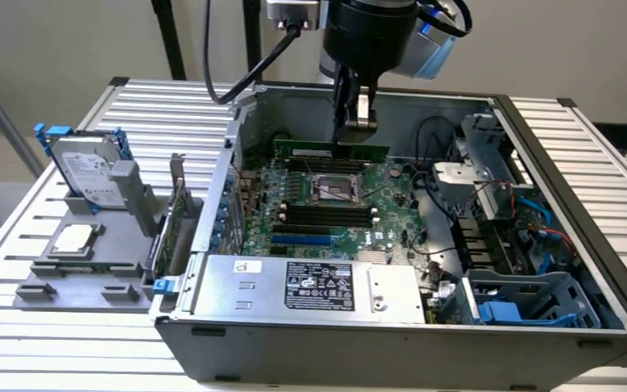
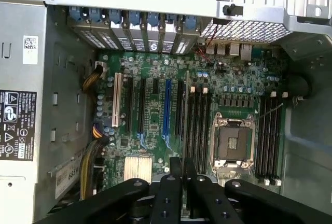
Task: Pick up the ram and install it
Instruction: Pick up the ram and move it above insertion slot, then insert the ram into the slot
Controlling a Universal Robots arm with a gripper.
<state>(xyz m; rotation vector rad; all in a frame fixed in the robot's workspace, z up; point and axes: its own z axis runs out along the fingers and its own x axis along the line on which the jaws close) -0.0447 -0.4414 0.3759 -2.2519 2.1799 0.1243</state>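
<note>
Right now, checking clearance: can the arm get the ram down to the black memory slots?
Probably yes: the jaws hold the ram above the open case, and no card or cable seems to cover the memory slots.

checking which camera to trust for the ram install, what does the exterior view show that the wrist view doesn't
Exterior view adds: the ram as a green stick clamped in the hand over the motherboard, plus a hard drive and a loose processor on the grey fixture outside the case.
Wrist view adds: the white expansion slot and yellow-and-black power wires.
Both share the empty CPU socket, the black memory slots and the power supply label.
</note>
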